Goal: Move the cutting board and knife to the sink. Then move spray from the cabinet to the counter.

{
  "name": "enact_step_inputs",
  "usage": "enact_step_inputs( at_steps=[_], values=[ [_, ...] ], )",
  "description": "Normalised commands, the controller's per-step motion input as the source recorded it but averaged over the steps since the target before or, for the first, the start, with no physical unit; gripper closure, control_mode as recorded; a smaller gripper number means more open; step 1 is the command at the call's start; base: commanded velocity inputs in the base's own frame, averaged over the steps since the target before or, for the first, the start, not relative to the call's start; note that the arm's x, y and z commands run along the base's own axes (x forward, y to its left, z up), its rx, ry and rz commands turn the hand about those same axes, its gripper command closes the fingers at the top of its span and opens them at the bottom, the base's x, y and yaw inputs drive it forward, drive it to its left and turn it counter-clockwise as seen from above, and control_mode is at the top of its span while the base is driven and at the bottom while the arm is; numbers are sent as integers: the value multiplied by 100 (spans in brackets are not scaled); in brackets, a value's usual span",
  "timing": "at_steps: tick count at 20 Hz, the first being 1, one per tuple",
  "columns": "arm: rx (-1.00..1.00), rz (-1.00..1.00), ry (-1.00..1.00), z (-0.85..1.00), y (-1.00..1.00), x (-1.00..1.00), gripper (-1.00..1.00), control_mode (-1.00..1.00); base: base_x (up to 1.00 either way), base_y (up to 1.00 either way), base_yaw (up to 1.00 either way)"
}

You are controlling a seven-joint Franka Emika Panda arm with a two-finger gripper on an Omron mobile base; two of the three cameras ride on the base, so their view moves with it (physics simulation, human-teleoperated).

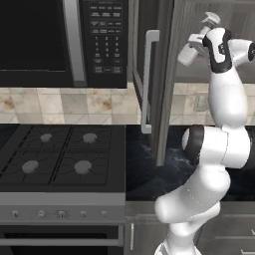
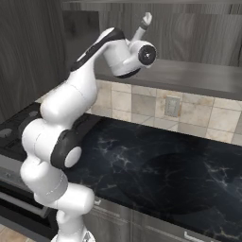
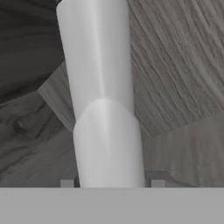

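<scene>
The spray (image 3: 103, 100), a slim pale grey-white bottle, is tilted in my grip at the open cabinet (image 2: 198, 71). Its trigger nozzle (image 1: 211, 20) pokes up above my hand, and the nozzle (image 2: 145, 20) also shows from the right. My gripper (image 3: 112, 183) is shut on the spray's lower body, one fingertip (image 3: 66, 183) pressed against each side. The hand (image 1: 191, 47) reaches in at shelf height, past the open door. Below lies the black marble-look counter (image 2: 156, 165). The cutting board, knife and sink are out of view.
The cabinet door (image 1: 164, 74) stands open towards me, its white bar handle (image 1: 147, 79) left of the arm. A black microwave (image 1: 60, 40) hangs at upper left over a gas stove (image 1: 60, 154). A tiled backsplash with an outlet (image 2: 172, 107) backs the counter.
</scene>
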Motion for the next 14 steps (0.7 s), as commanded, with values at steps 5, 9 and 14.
enact_step_inputs(
  at_steps=[5, 9, 14],
  values=[
    [1, -1, -4, 0, -13, -78, 100, -100, 0, 0, 0],
    [0, -3, 0, 0, -9, -78, 100, -100, 0, 0, 0],
    [0, -1, 0, 0, -10, -81, 100, -100, 0, 0, 0]
  ],
)
